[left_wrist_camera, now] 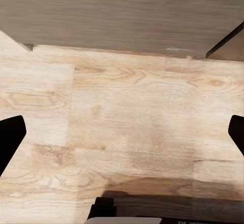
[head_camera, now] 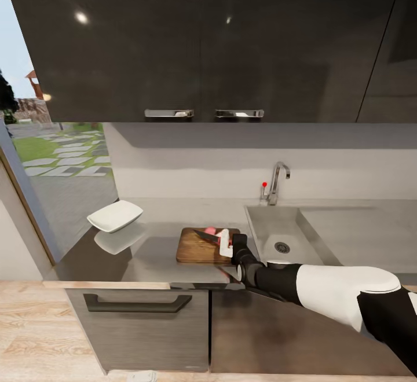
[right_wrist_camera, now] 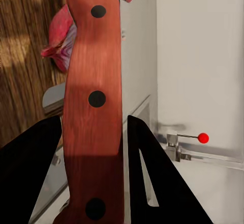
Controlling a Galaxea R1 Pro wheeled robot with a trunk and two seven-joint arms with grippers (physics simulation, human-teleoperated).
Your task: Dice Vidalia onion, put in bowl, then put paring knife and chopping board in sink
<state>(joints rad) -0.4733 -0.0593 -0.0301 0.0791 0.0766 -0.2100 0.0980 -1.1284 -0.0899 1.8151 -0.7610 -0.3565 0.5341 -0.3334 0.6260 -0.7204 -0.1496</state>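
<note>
- My right pincer (head_camera: 225,243) is clamped on the paring knife (right_wrist_camera: 94,112), its red handle between my fingers (right_wrist_camera: 152,178).
- The blade lies over the chopping board (head_camera: 197,247) on the tabletop (head_camera: 150,254), at the pinkish Vidalia onion (right_wrist_camera: 63,40).
- The sink (head_camera: 272,226) is just beside the board; the bowl (head_camera: 115,216) sits well apart from it.
- My left pincer (left_wrist_camera: 122,132) is spread apart over the wooden floor (left_wrist_camera: 132,117).

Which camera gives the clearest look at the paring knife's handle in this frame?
The right wrist view: the paring knife has its red, riveted handle large between the right gripper fingers. The head view shows the knife small over the chopping board. The left wrist view looks at wooden floor.
</note>
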